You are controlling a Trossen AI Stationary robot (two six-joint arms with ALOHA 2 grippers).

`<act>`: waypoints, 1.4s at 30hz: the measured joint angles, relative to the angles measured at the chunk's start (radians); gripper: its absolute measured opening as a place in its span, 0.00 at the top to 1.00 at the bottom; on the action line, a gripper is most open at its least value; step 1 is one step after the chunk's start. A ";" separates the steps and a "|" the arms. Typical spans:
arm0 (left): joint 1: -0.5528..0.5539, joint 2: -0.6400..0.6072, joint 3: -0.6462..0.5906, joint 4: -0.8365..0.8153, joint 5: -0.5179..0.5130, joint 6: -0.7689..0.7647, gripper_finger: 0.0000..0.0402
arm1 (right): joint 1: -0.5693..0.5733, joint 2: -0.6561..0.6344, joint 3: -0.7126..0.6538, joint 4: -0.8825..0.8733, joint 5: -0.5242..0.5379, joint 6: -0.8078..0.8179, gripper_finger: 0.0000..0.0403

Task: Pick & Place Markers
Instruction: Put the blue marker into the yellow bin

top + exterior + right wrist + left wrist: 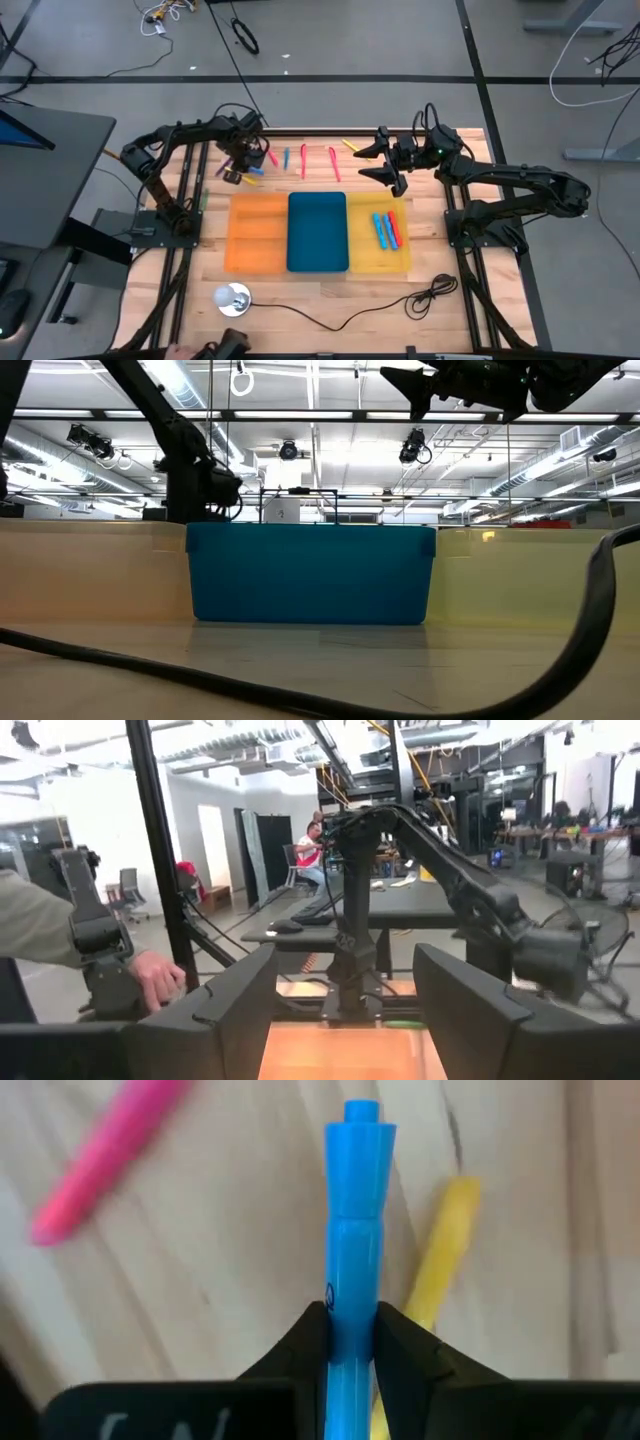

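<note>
In the low view the blue tray [311,573] fills the middle and hides nearly everything behind it; a thick black cable [560,660] curves across the near surface, and parts of the arms show above the tray's rim. From the left wrist, the wooden surface [250,1250] around the claw is soft and out of focus, and the held pen's lower end is cut off by the bottom edge of the picture.

The left claw [350,1335] is pinching a blue marker [355,1250], a smooth round plastic stick with a stepped cap end. A tiny dark mark sits on its barrel by the fingers, too small to read. Just beside it lies a yellow marker [445,1240], partly hidden behind the claw, and a pink marker [100,1160] lies apart to the far left.

From above, the left claw [243,160] sits at the far left of the surface, where more markers [318,160] lie in a loose row along the far edge. A few markers [386,230] lie in the yellow tray [365,250], which sits right of the blue tray [317,232]; the orange tray [258,232] is empty. The right claw [385,165] hovers with its fingers spread and nothing between them, beyond the yellow tray.

In the right wrist view a person's hand [155,982] shows in the room behind.
</note>
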 joint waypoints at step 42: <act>-0.457 -0.571 0.064 0.414 -0.079 -0.366 0.85 | 0.026 0.001 0.214 -0.288 -0.013 0.416 0.42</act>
